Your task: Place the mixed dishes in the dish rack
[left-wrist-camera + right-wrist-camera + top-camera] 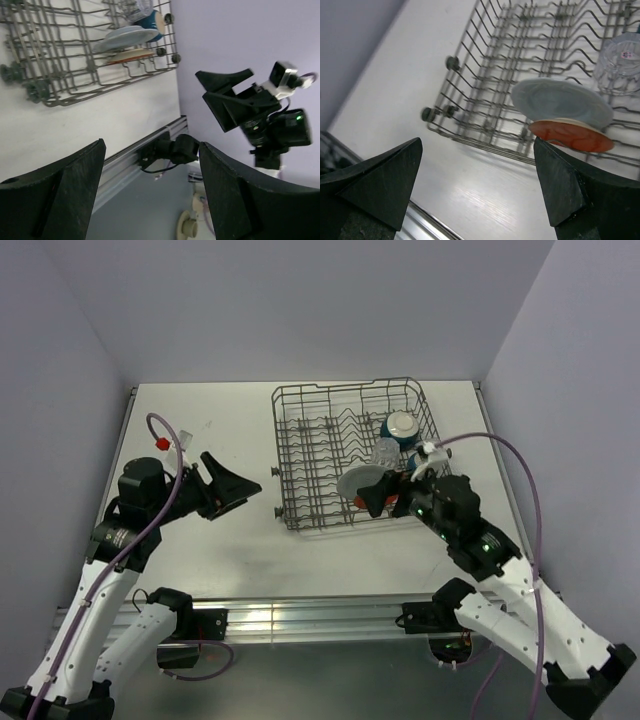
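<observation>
The dish rack [330, 455] stands on the table right of centre. In its near right part a pale blue-grey plate [360, 481] leans over a red-orange plate [395, 504]. Behind them stand a clear glass tumbler [386, 452] and a dark blue mug [403, 427]. I cannot make out the cream bowl. My right gripper [385, 495] is open and empty just above the rack's near right corner. Its wrist view shows the two plates [562, 102] [570, 136] and the tumbler [622, 65]. My left gripper [225, 490] is open and empty, left of the rack [75, 60].
A metal rail [300, 615] runs along the table's near edge. Purple-grey walls close the table on the left, back and right. In the left wrist view the right arm's gripper [220, 97] hangs in front of the wall.
</observation>
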Robot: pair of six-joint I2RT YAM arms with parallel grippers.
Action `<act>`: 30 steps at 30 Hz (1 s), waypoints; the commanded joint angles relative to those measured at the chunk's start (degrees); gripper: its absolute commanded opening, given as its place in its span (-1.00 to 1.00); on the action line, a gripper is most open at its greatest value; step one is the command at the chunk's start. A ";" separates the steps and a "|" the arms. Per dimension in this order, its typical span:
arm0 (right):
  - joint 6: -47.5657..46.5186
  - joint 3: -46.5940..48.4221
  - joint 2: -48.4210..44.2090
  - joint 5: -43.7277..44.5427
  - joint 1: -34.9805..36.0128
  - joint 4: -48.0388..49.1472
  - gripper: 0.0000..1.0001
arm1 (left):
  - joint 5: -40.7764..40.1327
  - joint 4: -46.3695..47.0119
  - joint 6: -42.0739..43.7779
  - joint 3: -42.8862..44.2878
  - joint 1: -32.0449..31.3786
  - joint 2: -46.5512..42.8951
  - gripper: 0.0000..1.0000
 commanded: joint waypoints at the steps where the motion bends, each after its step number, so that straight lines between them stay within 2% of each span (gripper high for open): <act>1: 11.67 -4.19 -7.82 2.05 0.44 9.13 0.99 | 4.93 10.00 -6.40 -2.70 0.10 -1.68 0.63; 9: 25.57 -14.12 -23.12 5.83 0.35 3.34 0.99 | 8.10 19.14 -15.36 -11.66 0.71 -4.84 0.64; 17: 36.74 -22.48 -39.29 7.32 0.35 -2.98 0.99 | 11.27 29.77 -27.84 -25.02 3.35 -13.71 0.64; 24: 41.84 -24.24 -51.42 10.83 0.35 -11.68 0.99 | 11.80 38.83 -42.16 -38.46 5.37 -27.93 0.64; 27: 43.33 -24.59 -55.47 11.89 0.44 -15.64 0.99 | 10.40 39.28 -49.02 -44.00 5.46 -35.92 0.64; 30: 44.05 -24.16 -56.71 12.69 0.35 -19.59 0.99 | 8.55 35.61 -54.38 -48.05 5.46 -44.88 0.64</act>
